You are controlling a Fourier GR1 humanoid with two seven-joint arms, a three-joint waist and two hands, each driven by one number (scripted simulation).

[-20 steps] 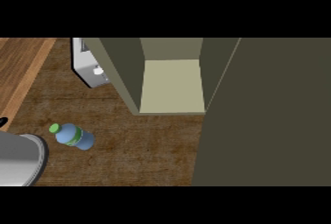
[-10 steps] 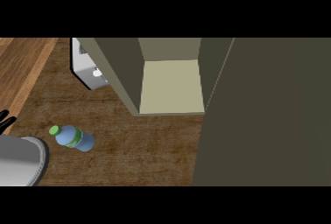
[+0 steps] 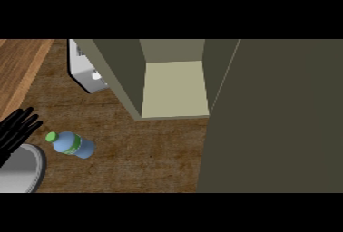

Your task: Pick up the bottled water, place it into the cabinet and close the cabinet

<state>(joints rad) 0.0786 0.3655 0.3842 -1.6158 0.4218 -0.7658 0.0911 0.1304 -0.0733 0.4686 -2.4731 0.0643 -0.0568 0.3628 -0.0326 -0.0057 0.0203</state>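
The bottled water [image 3: 72, 144] lies on the wooden counter at the lower left; it is blue with a green cap and a green band. My left hand [image 3: 17, 128] shows at the left edge just beside the bottle's cap, fingers straight and spread, apart from the bottle. A round grey object sits in the lower left corner. The cabinet [image 3: 173, 88] stands open at the top centre, showing a pale bare shelf. Its dark door [image 3: 275, 118] swings out and fills the right side. My right hand is out of sight.
A white appliance [image 3: 87, 72] sits against the cabinet's left wall at the back. A lighter wooden strip [image 3: 20, 68] runs along the far left. Brown counter top [image 3: 147, 158] stretches between the bottle and the door.
My left hand has come up into view at the left edge, from only fingertips to the whole spread hand beside the bottle. The bottle and cabinet have not moved.
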